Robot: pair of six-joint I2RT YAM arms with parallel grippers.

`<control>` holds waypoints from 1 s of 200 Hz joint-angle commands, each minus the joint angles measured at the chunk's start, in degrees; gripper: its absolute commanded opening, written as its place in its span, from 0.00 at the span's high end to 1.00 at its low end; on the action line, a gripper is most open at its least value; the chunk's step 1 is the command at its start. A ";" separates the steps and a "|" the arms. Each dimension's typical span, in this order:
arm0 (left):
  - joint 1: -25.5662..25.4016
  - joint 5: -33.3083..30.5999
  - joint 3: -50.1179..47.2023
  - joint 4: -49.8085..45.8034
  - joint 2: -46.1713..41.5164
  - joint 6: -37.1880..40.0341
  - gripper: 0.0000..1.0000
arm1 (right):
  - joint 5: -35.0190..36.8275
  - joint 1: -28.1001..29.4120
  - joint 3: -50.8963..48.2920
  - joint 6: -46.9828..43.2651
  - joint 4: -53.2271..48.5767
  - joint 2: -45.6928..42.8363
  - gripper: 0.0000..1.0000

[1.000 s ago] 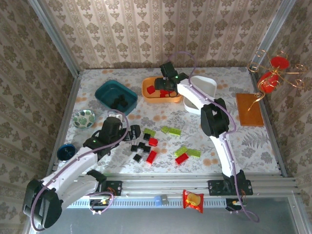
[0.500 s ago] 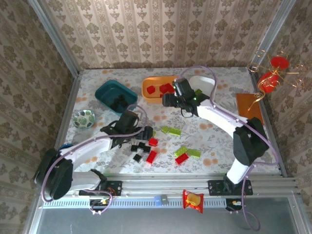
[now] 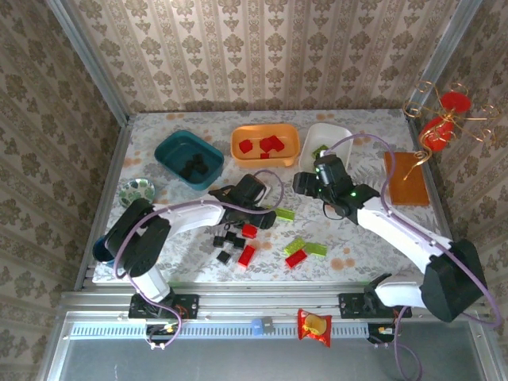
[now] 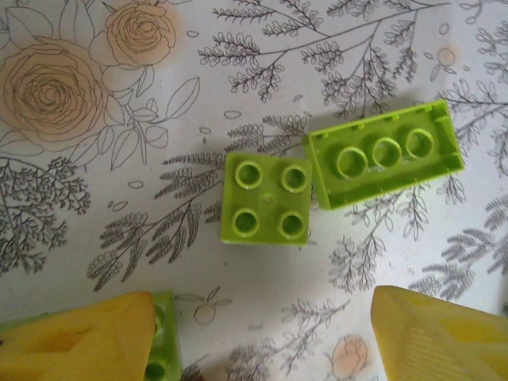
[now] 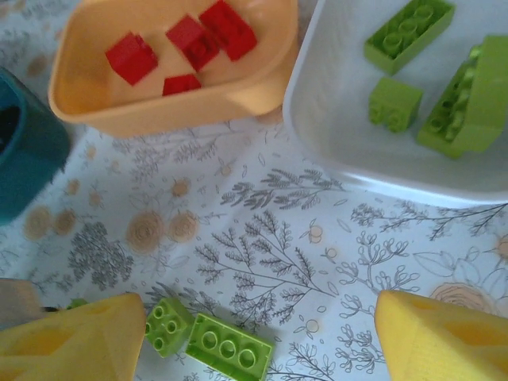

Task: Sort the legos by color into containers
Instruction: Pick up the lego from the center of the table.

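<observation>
Floral cloth table (image 3: 373, 246), patterned wallpaper (image 3: 262, 55). We see legos (image 3: 248, 254) loose mid-table, others in the teal tray (image 3: 168, 151), orange tray (image 3: 286, 155) and white tray (image 3: 337, 131). Left gripper (image 3: 268, 216) and right gripper (image 3: 305, 184) have fingers apart. The right one hovered over orange earlier and is now off it.

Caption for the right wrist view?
Open right gripper above lime bricks; red bricks in orange tray, lime ones in white tray.

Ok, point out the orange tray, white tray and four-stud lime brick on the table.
orange tray (image 5: 159, 107): right wrist view, near wall.
white tray (image 5: 333, 119): right wrist view, bare floor.
four-stud lime brick (image 4: 267, 197): left wrist view, top face.
</observation>
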 commanded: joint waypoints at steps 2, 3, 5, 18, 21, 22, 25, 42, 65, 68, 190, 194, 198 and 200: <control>-0.07 -2.28 2.86 -3.03 3.04 2.79 0.33 | 2.98 -0.48 -1.47 1.45 -0.47 -2.69 0.22; -0.05 -2.32 2.90 -3.08 3.19 2.82 0.33 | 3.00 -0.49 -1.52 1.45 -0.47 -2.74 0.22; -0.10 -2.35 3.07 -3.16 3.41 2.83 0.34 | 3.00 -0.50 -1.55 1.45 -0.51 -2.89 0.22; -0.03 -2.53 4.22 -3.57 4.81 2.93 0.35 | 3.01 -0.76 -1.74 1.45 -0.58 -3.74 0.22; -0.09 -2.54 4.43 -3.72 5.09 2.97 0.34 | 3.08 -0.83 -1.74 1.53 -0.63 -3.88 0.22; -0.10 -2.54 4.53 -3.69 5.18 2.99 0.35 | 3.09 -0.84 -1.74 1.54 -0.64 -3.91 0.22; -0.06 -2.66 4.72 -3.78 5.45 3.01 0.35 | 3.07 -0.92 -1.78 1.54 -0.69 -4.04 0.22; -0.03 -3.09 5.52 -3.89 6.60 3.08 0.38 | 3.09 -1.11 -1.74 1.60 -0.73 -4.40 0.22; -0.03 -2.99 6.52 -3.47 7.97 3.27 0.41 | 3.09 -1.20 -1.85 1.63 -0.68 -4.77 0.22; 0.02 -2.96 6.61 -3.42 8.14 3.28 0.41 | 3.09 -1.20 -1.91 1.63 -0.58 -4.91 0.22; 1.10 -0.78 9.35 -0.57 12.72 3.29 0.61 | 2.21 -2.43 -3.50 1.54 -0.59 -7.00 0.21; 1.11 -0.78 9.27 -0.36 12.54 3.28 0.63 | 2.17 -2.43 -3.56 1.54 -0.58 -7.01 0.21; 1.10 -0.87 9.09 -0.26 12.34 3.21 0.65 | 2.17 -2.48 -3.58 1.54 -0.63 -7.01 0.21; 1.11 -0.87 9.03 -0.13 12.20 3.15 0.66 | 2.14 -2.51 -3.58 1.54 -0.57 -7.01 0.21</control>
